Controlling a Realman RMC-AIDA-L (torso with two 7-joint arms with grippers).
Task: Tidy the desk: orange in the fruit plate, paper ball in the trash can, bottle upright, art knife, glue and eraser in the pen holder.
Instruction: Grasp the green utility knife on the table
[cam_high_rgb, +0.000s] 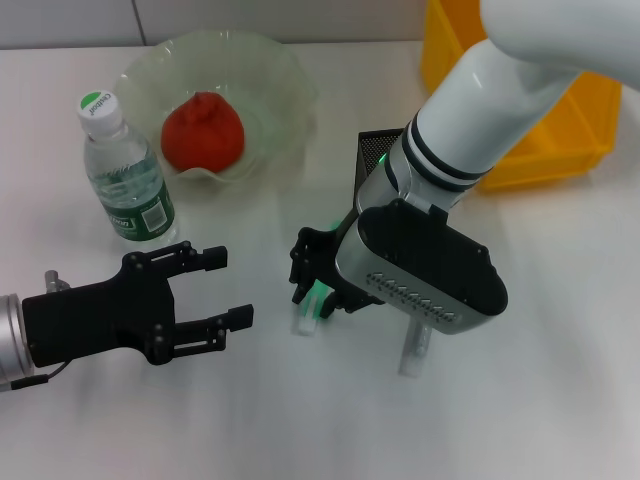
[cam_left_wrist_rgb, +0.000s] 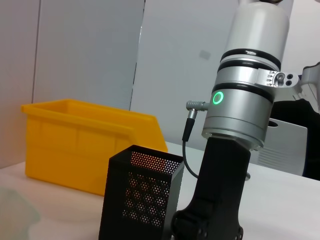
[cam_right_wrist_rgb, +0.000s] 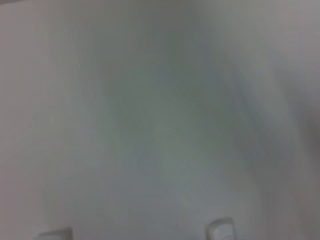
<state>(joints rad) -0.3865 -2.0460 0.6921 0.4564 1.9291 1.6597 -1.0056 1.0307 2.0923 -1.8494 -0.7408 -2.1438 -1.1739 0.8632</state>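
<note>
On the white desk (cam_high_rgb: 300, 420), my right gripper (cam_high_rgb: 305, 272) is low over the white-and-green art knife (cam_high_rgb: 304, 318), jaws apart; one end of the knife sticks out below it. The grey glue stick (cam_high_rgb: 413, 352) peeks out under the right wrist. The orange (cam_high_rgb: 203, 130) lies in the pale-green fruit plate (cam_high_rgb: 290, 90). The bottle (cam_high_rgb: 125, 170) stands upright to the plate's left. The black mesh pen holder (cam_high_rgb: 373, 150) is partly hidden behind the right arm and also shows in the left wrist view (cam_left_wrist_rgb: 142, 195). My left gripper (cam_high_rgb: 232, 288) is open and empty at the front left. Paper ball and eraser are out of view.
The yellow trash can (cam_high_rgb: 560, 130) stands at the back right, behind the pen holder, and shows in the left wrist view (cam_left_wrist_rgb: 75, 145) too. The right arm's thick white forearm (cam_high_rgb: 500, 90) reaches over the desk's right half. The right wrist view shows blurred white desk and two small pale tips at the bottom edge.
</note>
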